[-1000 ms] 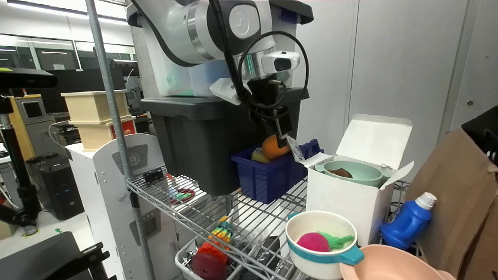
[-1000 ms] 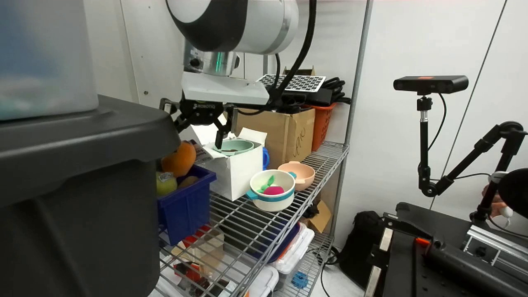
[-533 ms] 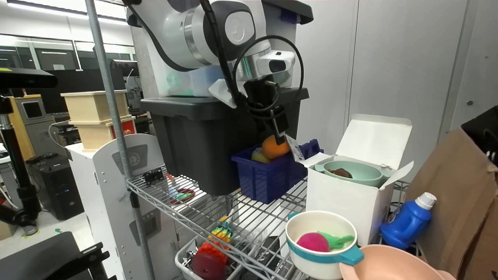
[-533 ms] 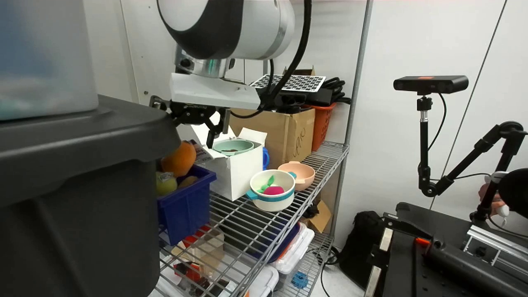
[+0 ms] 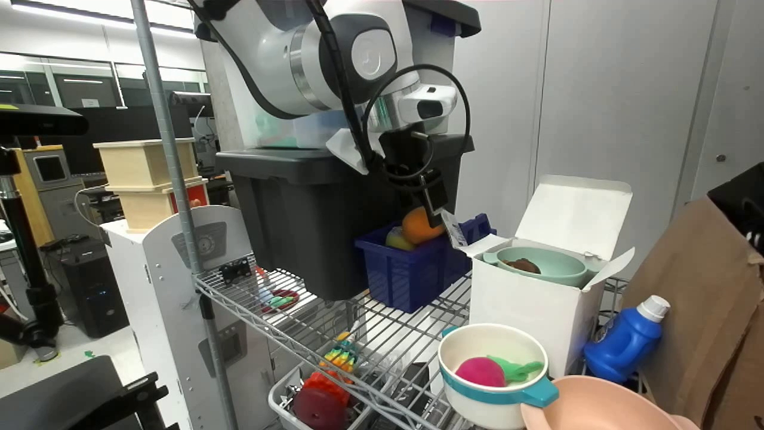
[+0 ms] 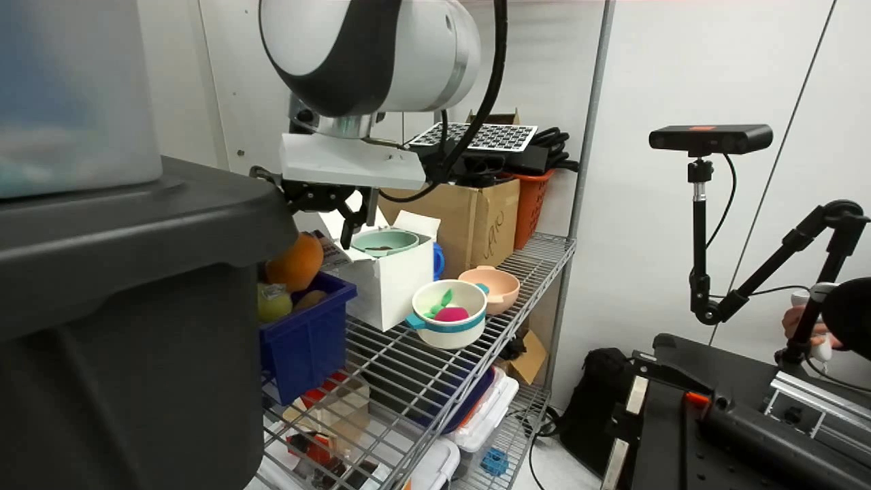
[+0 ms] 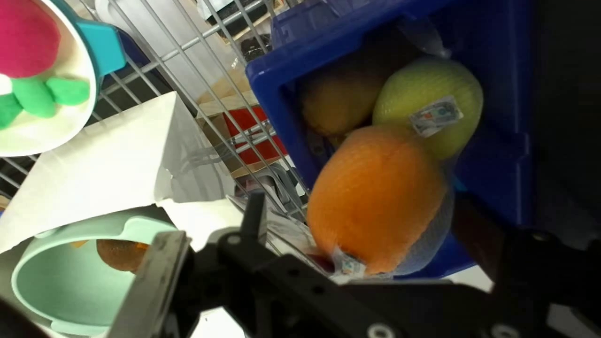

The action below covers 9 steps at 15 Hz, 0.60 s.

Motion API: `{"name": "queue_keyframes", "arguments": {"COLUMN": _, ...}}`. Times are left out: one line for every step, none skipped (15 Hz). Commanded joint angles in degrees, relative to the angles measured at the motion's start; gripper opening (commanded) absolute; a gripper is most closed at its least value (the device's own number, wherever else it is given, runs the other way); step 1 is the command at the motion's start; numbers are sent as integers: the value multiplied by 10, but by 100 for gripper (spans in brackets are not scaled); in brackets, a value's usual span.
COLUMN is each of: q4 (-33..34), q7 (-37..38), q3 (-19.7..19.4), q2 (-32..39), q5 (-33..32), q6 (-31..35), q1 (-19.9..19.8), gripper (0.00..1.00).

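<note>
Gripper (image 7: 364, 213) is dipping, bringing empty, spread jaws over orange fruit (image 7: 375, 202), green fruit (image 7: 429, 89) sitting at 1 o'clock in wrist view.

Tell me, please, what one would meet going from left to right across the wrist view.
Pink toy, brown lump, black gripper fingertip, orange fruit, black storage bin.

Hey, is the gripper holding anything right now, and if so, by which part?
Nothing is held: the gripper stands open, and in the wrist view its fingers show either side of the orange fruit in the blue bin.
</note>
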Motion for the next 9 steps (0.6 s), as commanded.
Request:
{"name": "queue_keyframes", "arguments": {"q4": 29, "q7": 19, "q3": -19, "q2": 27, "q5": -3, "q6": 7, "q1": 15, "gripper": 100}}
{"name": "queue_keyframes", "arguments": {"q4": 34, "q7": 22, "q3": -22, "q2": 33, "q5": -4, "q6": 4, "q1": 17, "gripper": 100}}
{"name": "queue_keyframes", "arguments": {"q4": 38, "q7": 24, "q3": -26, "q2": 38, "q5": -5, "q6": 2, "q1": 19, "gripper": 93}}
{"name": "queue_keyframes", "arguments": {"q4": 42, "q7": 28, "q3": -29, "q2": 42, "q5": -5, "q6": 1, "q1": 22, "gripper": 74}}
{"name": "queue_keyframes", "arguments": {"q4": 45, "q7": 30, "q3": -31, "q2": 46, "q5": -4, "q6": 0, "q1": 23, "gripper": 65}}
{"name": "queue_keyframes", "arguments": {"q4": 50, "q7": 34, "q3": -36, "q2": 48, "q5": -5, "q6": -3, "q1": 26, "gripper": 58}}
{"name": "queue_keyframes", "arguments": {"q4": 53, "q7": 39, "q3": -40, "q2": 49, "q5": -6, "q6": -5, "q1": 29, "gripper": 51}}
{"name": "queue_keyframes", "arguments": {"q4": 56, "q7": 44, "q3": -45, "q2": 50, "q5": -6, "q6": -8, "q1": 32, "gripper": 42}}
{"name": "queue_keyframes", "arguments": {"q4": 58, "q7": 47, "q3": -48, "q2": 49, "q5": -6, "q6": -11, "q1": 35, "gripper": 35}}
